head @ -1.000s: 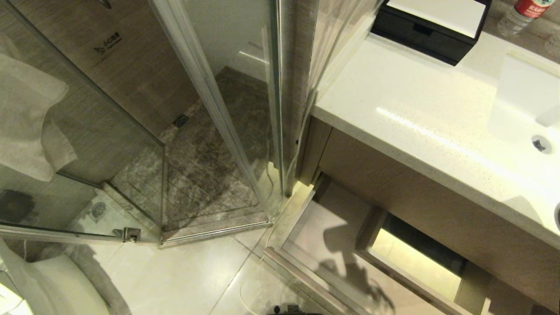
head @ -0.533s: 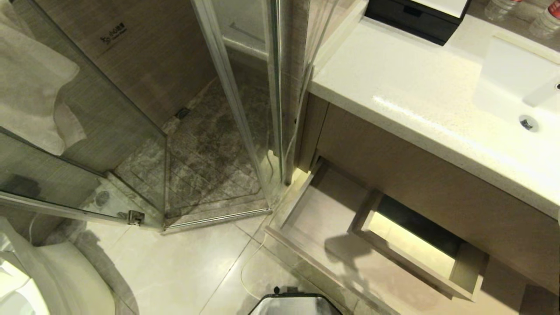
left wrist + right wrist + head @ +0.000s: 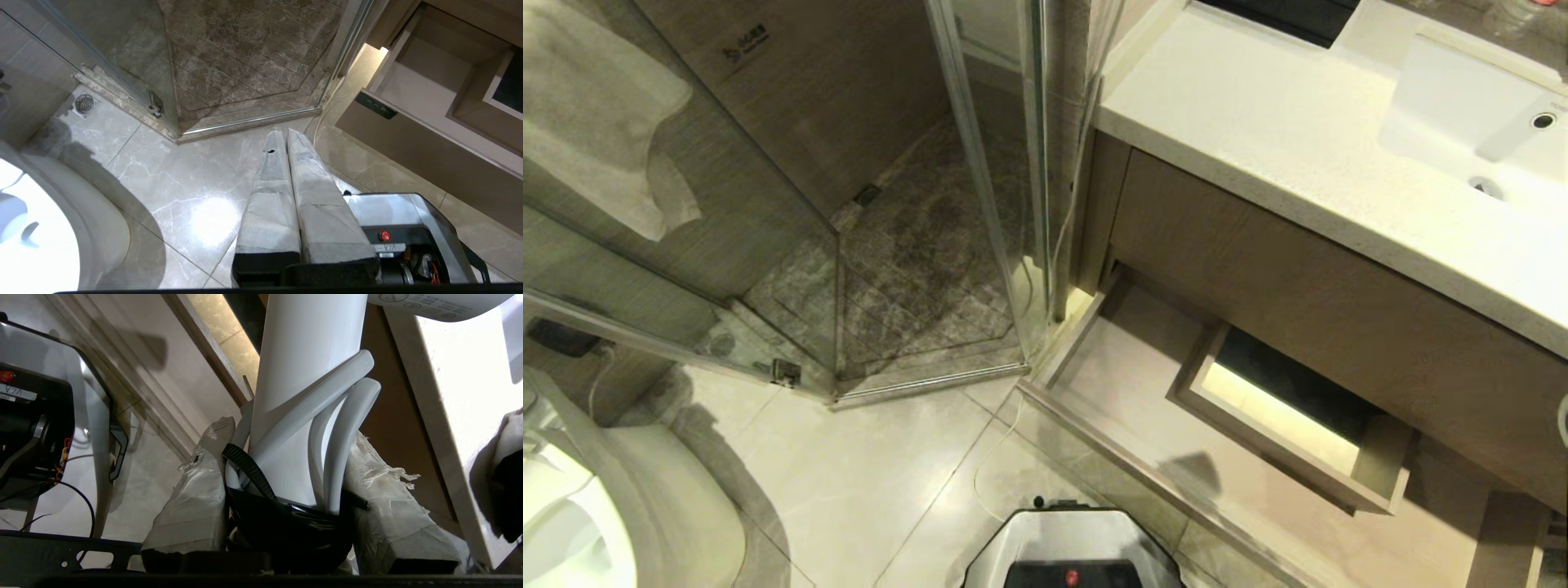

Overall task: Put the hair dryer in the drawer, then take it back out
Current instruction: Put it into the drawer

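My right claw (image 3: pixel 282 457) pinches the hair dryer (image 3: pixel 310 375) by its handle above the open drawer (image 3: pixel 1127 384); my left claw (image 3: pixel 284 136) hangs pressed together over the floor (image 3: pixel 184 183).

Bathroom: glass shower enclosure (image 3: pixel 907 188) with stone-tiled floor, white vanity countertop (image 3: pixel 1258 122) with inset sink (image 3: pixel 1486 122), wood-grain cabinet with open drawer (image 3: pixel 1111 384), toilet (image 3: pixel 580 514), towel (image 3: pixel 596 122), glossy floor tiles (image 3: pixel 866 474).

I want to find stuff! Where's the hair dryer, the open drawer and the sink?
hair dryer (image 3: pixel 310 355): right wrist view, on its white handle.
drawer (image 3: pixel 1127 384): head view, on its bare floor.
sink (image 3: pixel 1462 106): head view, on its white basin wall.
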